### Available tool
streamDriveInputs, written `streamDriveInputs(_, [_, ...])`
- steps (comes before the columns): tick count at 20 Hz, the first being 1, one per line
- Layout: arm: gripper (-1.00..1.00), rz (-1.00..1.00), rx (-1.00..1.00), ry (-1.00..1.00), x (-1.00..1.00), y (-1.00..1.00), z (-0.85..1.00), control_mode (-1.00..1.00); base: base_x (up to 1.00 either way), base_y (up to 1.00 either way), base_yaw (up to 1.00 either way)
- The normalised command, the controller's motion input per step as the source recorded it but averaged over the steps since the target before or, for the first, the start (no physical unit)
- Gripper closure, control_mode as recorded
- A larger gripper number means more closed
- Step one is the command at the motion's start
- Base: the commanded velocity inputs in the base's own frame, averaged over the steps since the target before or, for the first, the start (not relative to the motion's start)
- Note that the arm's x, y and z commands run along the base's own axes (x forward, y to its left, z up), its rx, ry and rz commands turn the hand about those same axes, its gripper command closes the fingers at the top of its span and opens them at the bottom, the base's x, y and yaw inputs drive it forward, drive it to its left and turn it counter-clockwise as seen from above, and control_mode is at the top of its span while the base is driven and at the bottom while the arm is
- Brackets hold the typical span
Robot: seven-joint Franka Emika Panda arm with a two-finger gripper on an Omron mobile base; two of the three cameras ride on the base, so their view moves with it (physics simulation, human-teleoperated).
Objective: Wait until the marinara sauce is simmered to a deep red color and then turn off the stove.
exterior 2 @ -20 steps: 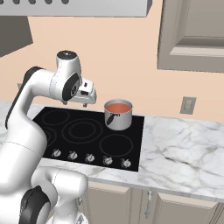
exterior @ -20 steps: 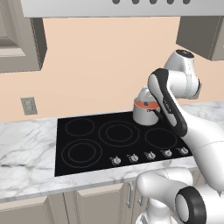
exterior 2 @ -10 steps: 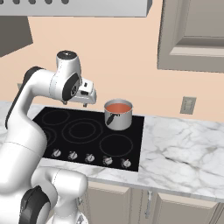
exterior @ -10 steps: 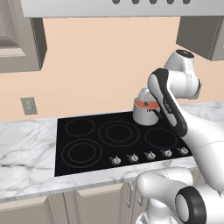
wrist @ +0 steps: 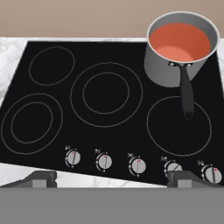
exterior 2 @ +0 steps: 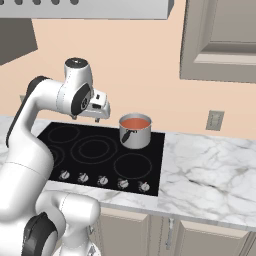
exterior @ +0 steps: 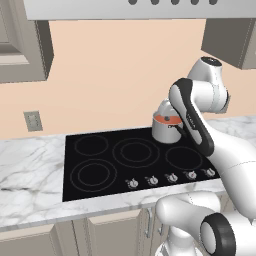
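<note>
1. The marinara sauce sits in a small steel saucepan on the far right burner of the stove; its black handle points toward the front, over the near right burner ring
2. The sauce reads as a pale orange-red, not a deep red, so my judgement is that the waiting step is not finished
3. The gripper hangs above the front edge of the cooktop with its finger tips set wide apart and nothing between them, well clear of the pan and of the knobs
4. Five silver knobs line the front of the glass; the fourth from the left looks turned differently from the first three, and is partly hidden by a finger tip, so which one drives the pan's burner is not certain
5. Risks from here: acting too early, because the colour changes gradually and orange-red can be misread as done; choosing the wrong knob, which would leave the heat on
6. A descent toward the right knobs passes close to the protruding handle, and a knock could shift the pan or slop sauce onto the glass and the marble tabletop
</note>
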Motion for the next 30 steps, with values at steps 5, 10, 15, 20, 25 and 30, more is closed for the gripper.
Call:
streamDriveInputs(5, [-1.0,0.0,0.0,0.0,0.0,0.0,0.0,-1.0,0.0,0.0,0.0])
streamDriveInputs(10, [-1.0,0.0,0.0,0.0,0.0,0.0,0.0,-1.0,0.0,0.0,0.0])
streamDriveInputs(15, [-1.0,0.0,0.0,0.0,0.0,0.0,0.0,-1.0,0.0,0.0,0.0])
streamDriveInputs(20, [-1.0,0.0,0.0,0.0,0.0,0.0,0.0,-1.0,0.0,0.0,0.0])
streamDriveInputs(25, [-1.0,0.0,0.0,0.0,0.0,0.0,0.0,-1.0,0.0,0.0,0.0])
streamDriveInputs(30, [-1.0,0.0,0.0,0.0,0.0,0.0,0.0,-1.0,0.0,0.0,0.0])
